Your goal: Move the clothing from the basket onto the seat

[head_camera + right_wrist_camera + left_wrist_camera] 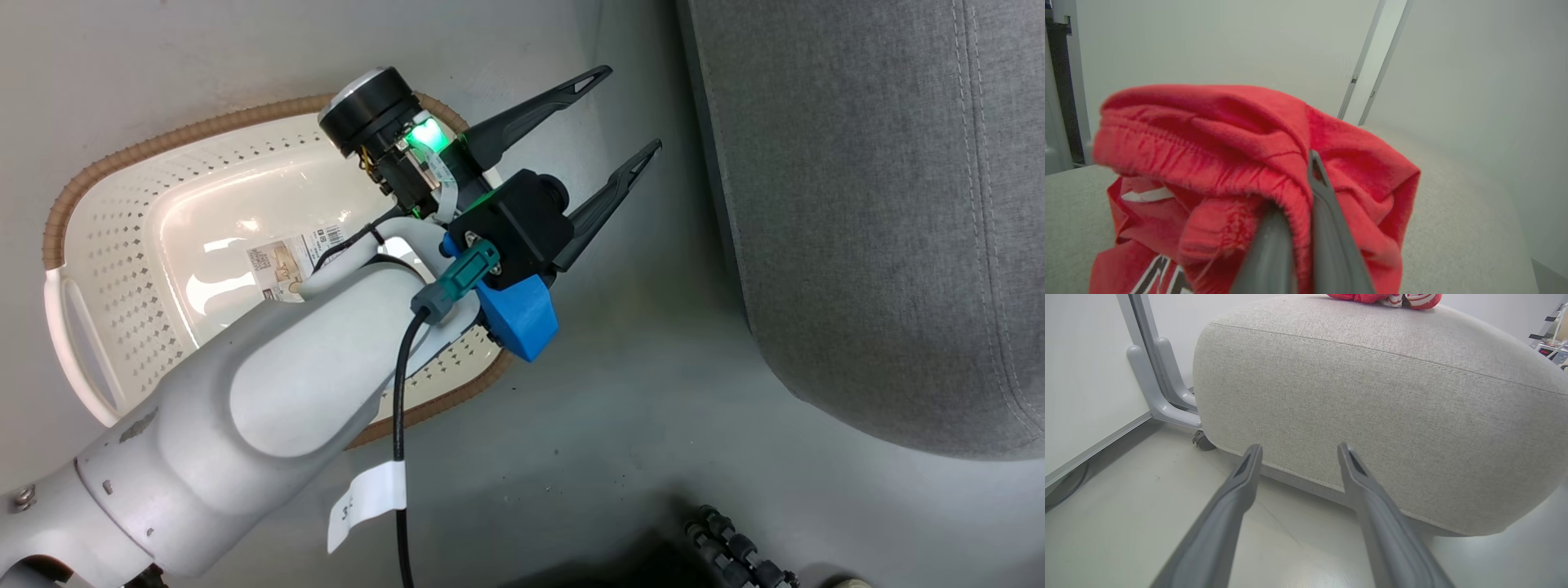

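Observation:
The cream basket lies on the floor at the left, holding no cloth, its barcode sticker showing inside. My left gripper hangs open past the basket's right rim, pointing toward the grey seat. In the left wrist view, that gripper faces the seat's side, and red clothing lies on top. My right gripper is shut on the plainer red piece over the seat. The lettered jersey lies beneath it.
A grey metal frame leg with a caster stands by the seat's far corner, against a white wall panel. A black ribbed cable lies on the floor near the bottom edge. Bare grey floor separates basket and seat.

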### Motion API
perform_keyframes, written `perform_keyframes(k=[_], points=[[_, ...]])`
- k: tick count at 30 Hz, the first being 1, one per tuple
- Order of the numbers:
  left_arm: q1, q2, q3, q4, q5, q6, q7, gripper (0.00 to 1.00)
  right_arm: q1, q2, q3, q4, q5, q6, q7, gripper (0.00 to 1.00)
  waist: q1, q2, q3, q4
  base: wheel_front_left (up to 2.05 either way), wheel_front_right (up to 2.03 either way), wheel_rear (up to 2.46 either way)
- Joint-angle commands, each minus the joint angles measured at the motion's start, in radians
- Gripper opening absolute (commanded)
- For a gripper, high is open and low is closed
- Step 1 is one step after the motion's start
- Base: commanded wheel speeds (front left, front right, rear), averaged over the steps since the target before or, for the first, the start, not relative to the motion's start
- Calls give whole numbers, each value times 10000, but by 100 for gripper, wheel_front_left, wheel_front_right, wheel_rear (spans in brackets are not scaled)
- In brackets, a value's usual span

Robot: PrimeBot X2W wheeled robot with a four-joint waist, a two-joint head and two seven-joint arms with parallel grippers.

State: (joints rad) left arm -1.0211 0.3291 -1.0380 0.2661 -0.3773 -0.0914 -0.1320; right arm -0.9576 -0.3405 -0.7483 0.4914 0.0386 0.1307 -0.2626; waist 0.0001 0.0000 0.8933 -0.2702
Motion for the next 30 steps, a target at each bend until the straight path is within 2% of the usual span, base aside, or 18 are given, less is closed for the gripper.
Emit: perform_keyframes(k=[1,5,6,7,8,13,22,30], points=[[-90,55,12,-43,-15,32,37,100,165,246,-44,136,-186,1,-34,0,-1,0,2,19,0,0,0],[-88,58,-23,-66,-55,55,33,100,214,365,-101,448,-219,1,-36,0,-1,0,-20,68,0,0,0],[-95,53,-31,-49,-70,54,11,100,228,284,-107,540,-170,1,-36,38,-1,0,-49,94,0,0,0],[-98,43,-28,-36,-80,65,-31,100,303,244,-88,576,-106,1,-34,96,-1,0,-92,112,0,0,0],[-90,32,-22,-16,-78,82,-66,100,397,165,-59,619,-27,1,-36,100,-1,0,-148,123,0,0,0],[115,-72,-51,185,-181,121,-312,100,1189,-89,465,404,372,1,-34,100,-1,0,-654,110,0,0,0],[625,-368,68,818,-568,198,-951,100,3125,307,1726,-604,366,1,-36,100,-1,0,-2102,90,0,0,0],[1272,-637,394,1275,-911,341,-1275,100,4570,470,2393,-1196,544,1,-37,100,-1,0,-3300,352,0,0,0]])
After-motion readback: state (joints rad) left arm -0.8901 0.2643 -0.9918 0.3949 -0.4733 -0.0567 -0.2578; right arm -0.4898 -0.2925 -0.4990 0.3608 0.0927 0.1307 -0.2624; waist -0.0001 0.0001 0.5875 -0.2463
